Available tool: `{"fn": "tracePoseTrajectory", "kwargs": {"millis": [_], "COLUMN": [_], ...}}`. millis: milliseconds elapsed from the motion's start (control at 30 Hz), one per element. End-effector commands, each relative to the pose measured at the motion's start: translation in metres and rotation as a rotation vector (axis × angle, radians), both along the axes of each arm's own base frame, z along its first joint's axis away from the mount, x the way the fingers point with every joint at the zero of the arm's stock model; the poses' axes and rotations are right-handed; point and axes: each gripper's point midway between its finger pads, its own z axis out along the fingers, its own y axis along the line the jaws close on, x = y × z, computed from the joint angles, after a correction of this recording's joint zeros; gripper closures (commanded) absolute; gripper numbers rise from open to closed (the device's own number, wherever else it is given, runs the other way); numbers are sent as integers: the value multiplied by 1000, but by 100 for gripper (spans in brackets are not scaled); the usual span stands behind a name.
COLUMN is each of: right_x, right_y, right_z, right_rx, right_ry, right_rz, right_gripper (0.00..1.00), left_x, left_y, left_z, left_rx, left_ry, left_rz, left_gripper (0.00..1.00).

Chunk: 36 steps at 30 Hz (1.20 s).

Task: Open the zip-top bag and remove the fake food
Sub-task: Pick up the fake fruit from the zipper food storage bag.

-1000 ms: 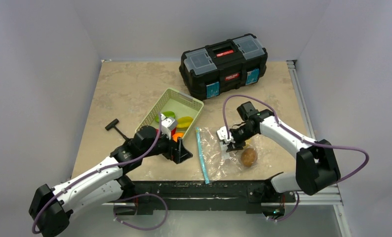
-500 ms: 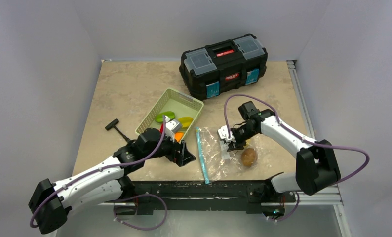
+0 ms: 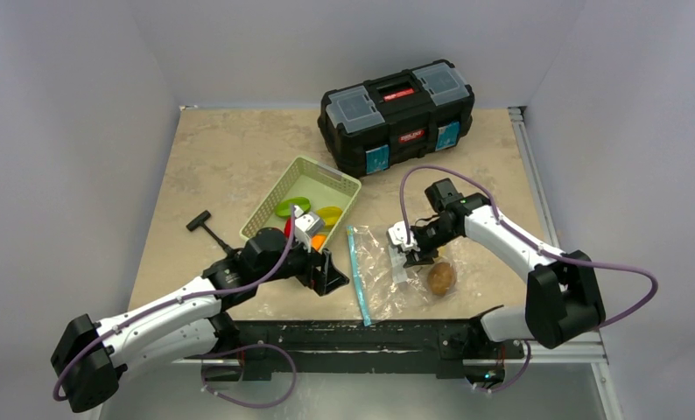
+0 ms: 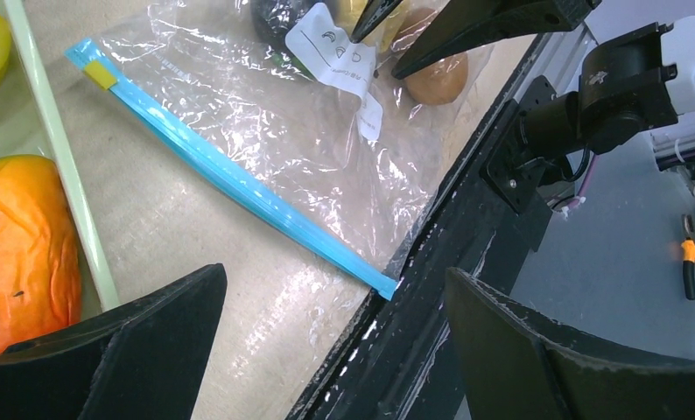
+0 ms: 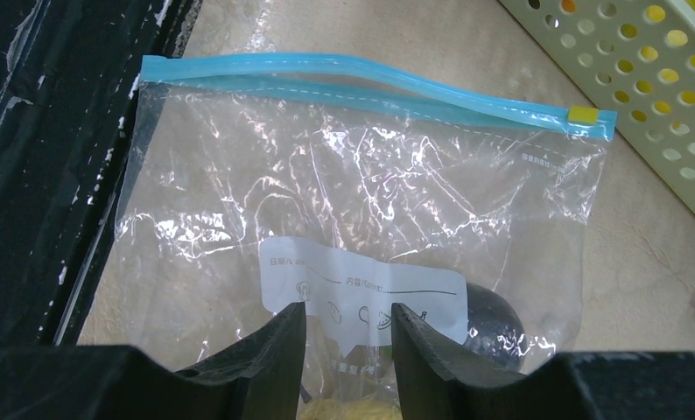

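The zip-top bag (image 3: 381, 273) (image 4: 265, 131) (image 5: 361, 192) lies flat near the table's front edge, its teal zip strip (image 3: 356, 273) (image 5: 370, 74) open along its left side. Fake food inside shows as a brown piece (image 3: 441, 277) (image 4: 438, 77), a dark piece (image 5: 494, 325) and a yellow piece (image 5: 348, 409). My right gripper (image 3: 411, 252) (image 5: 348, 311) is just above the middle of the bag, near its white label, jaws about a third open. My left gripper (image 3: 331, 271) (image 4: 335, 280) hangs wide open just left of the zip strip, holding nothing.
The pale green basket (image 3: 265, 214) (image 4: 55, 149) (image 5: 642, 96) holds an orange piece (image 4: 20, 245) plus green and yellow ones. A black toolbox (image 3: 396, 114) stands at the back. A black T-handle tool (image 3: 206, 229) lies left. The black front rail (image 3: 361, 337) borders the bag.
My left gripper has barely moved, staying by the basket's front corner. The right gripper has barely moved.
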Motion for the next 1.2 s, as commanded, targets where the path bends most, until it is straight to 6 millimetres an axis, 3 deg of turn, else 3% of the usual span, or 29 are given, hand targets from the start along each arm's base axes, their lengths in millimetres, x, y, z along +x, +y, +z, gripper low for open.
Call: {"fn": "tracePoseTrajectory", "kwargs": {"millis": [0, 433, 767, 1167], "right_x": [-1, 1, 7, 41], "right_y": [5, 3, 3, -7], "right_z": [11, 12, 25, 44], "right_rx": [45, 45, 87, 32], "right_ry": [-9, -11, -23, -125], "right_rz": [12, 4, -17, -110], "right_gripper": [60, 60, 60, 56], "left_x": [4, 3, -1, 3], "left_y": [-7, -8, -9, -9], "left_z": [9, 7, 7, 3], "left_rx": [-49, -48, -47, -41], "left_ry": [-32, -33, -37, -40], "left_rz": [5, -2, -22, -5], "left_gripper": [5, 5, 5, 5]}}
